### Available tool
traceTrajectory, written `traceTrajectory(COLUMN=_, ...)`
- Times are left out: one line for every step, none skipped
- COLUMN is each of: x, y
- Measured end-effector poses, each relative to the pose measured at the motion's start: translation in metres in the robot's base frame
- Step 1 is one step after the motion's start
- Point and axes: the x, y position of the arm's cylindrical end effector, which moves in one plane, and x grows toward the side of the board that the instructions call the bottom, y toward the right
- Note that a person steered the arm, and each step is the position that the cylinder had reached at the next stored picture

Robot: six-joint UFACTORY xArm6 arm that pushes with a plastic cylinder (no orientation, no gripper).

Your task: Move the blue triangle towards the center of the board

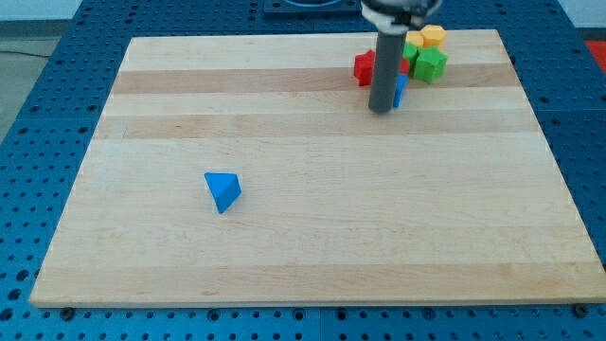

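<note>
One target: the blue triangle (222, 190) lies alone, left of and below board (312, 265) centre
Our rod: my tip (381, 111), holding nothing, sits far right of and above the triangle, amid a mixed block (364, 67) cluster
Approach: we judge circling to the triangle's lower left, then pushing gently centreward, works best

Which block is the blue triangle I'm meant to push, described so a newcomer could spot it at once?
Start from the wooden board and look at its lower-left part. There the blue triangle lies alone. The other blocks, red, green, yellow and a small blue one, huddle near the view's top right beside my tip, so this is the only block with no neighbour.
</note>
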Motion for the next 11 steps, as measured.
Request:
traceTrajectory(x=0.008, y=0.017)
traceTrajectory(x=0.089, y=0.017)
traceTrajectory(x=0.19, y=-0.016)
traceTrajectory(x=0.285, y=-0.115)
traceTrajectory(x=0.285, y=-0.119)
traceTrajectory(x=0.279, y=-0.16)
traceTrajectory(x=0.259, y=-0.206)
traceTrajectory(x=0.198, y=-0.206)
traceTrajectory(x=0.169, y=-0.21)
traceTrajectory(x=0.148, y=-0.224)
traceTrajectory(x=0.124, y=-0.262)
